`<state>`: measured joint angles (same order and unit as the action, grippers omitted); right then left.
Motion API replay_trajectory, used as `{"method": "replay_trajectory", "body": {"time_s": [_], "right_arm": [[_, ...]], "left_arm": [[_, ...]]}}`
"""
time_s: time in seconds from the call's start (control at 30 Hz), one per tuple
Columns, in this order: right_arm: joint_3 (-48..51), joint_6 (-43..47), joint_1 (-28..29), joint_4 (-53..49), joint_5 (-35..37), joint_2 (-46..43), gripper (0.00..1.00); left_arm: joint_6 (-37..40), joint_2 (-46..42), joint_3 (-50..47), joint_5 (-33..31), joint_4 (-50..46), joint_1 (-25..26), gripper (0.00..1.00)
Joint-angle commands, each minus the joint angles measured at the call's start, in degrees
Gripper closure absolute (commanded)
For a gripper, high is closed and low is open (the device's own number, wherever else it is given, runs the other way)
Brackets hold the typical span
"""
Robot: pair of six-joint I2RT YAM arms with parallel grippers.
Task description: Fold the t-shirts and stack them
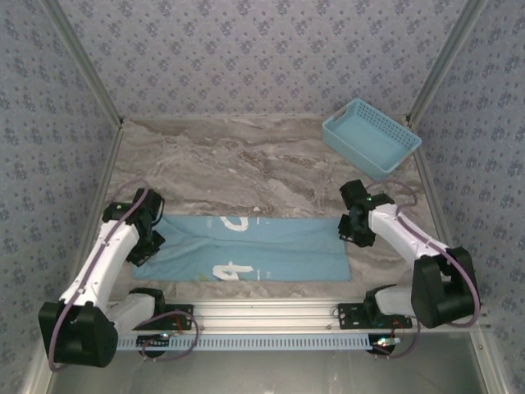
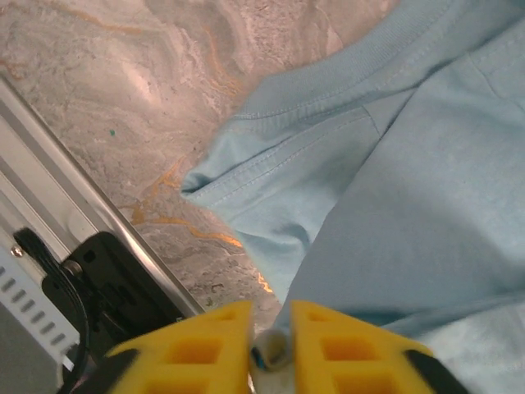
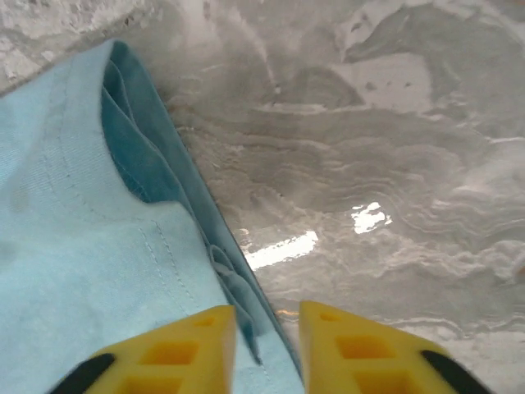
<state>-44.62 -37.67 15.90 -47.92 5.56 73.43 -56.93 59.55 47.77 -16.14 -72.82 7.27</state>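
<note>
Sky-blue t-shirt (image 1: 271,246) lies as a folded band at six o'clock on the tabletop (image 1: 246,164). The left end effector (image 2: 271,308) and right end effector (image 3: 267,310) sit at its nine and three o'clock ends, slightly parted and seemingly gripping nothing, placed for folding it crosswise.

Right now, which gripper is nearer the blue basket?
Right. The right gripper is at the shirt's right end, in front of the basket; the left gripper is at its far end.

- T-shirt (image 1: 279,246): light sky-blue cotton, short-sleeved, with white lettering (image 1: 226,269).
- State: folded lengthwise into a long flat band, print partly showing.
- Place: lying crosswise along the tabletop's (image 1: 246,164) near edge.
</note>
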Motion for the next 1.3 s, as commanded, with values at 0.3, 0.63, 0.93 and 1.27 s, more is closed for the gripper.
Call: {"method": "replay_trajectory", "body": {"time_s": [0.3,0.63,0.93,1.27], "right_arm": [[-4.84,-3.63,1.61,12.65,-7.73,3.14,0.74],[-3.06,-9.06,0.28,10.23,-10.8,15.35,0.78],[-1.82,-7.57,-5.4,7.81,-8.76,14.09,0.71],[-7.22,-5.4,-2.49,3.97,-0.78,9.85,0.66]], "left_arm": [[1.67,9.03,8.45,10.29,17.26,0.8,0.72],[3.3,29.5,11.99,15.66,25.66,2.76,0.83],[3.78,32.21,6.03,13.79,22.63,-3.7,0.89],[5.5,27.53,9.6,9.18,16.47,-5.65,0.91]]}}
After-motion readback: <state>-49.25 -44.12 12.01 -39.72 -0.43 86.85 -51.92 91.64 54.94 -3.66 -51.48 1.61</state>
